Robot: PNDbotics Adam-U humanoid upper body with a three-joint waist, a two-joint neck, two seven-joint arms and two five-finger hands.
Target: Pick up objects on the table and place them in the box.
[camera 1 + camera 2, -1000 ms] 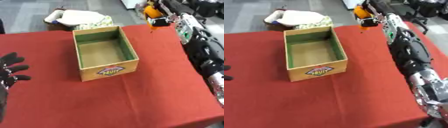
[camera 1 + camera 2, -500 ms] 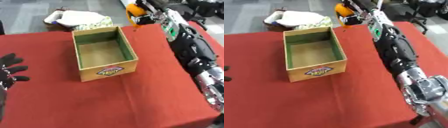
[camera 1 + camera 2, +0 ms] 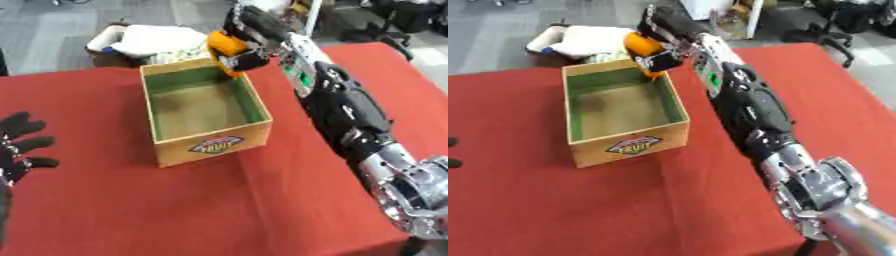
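Note:
My right hand (image 3: 249, 35) is shut on an orange object (image 3: 225, 47) and holds it above the far right corner of the box. The box (image 3: 206, 140) is an open wooden crate with a green inside and a fruit label on its front; it stands on the red table (image 3: 219, 210) and nothing shows in it. My left hand (image 3: 16, 150) rests open at the table's left edge, fingers spread, well away from the box.
Beyond the table's far edge lies a white and patterned bundle (image 3: 144, 40). My right arm (image 3: 350, 110) stretches along the right side of the table. A chair base (image 3: 833, 30) stands at the far right.
My right hand has carried the orange object leftward and nearer, from beyond the table's far right to above the box's far right corner. The left hand has stayed put.

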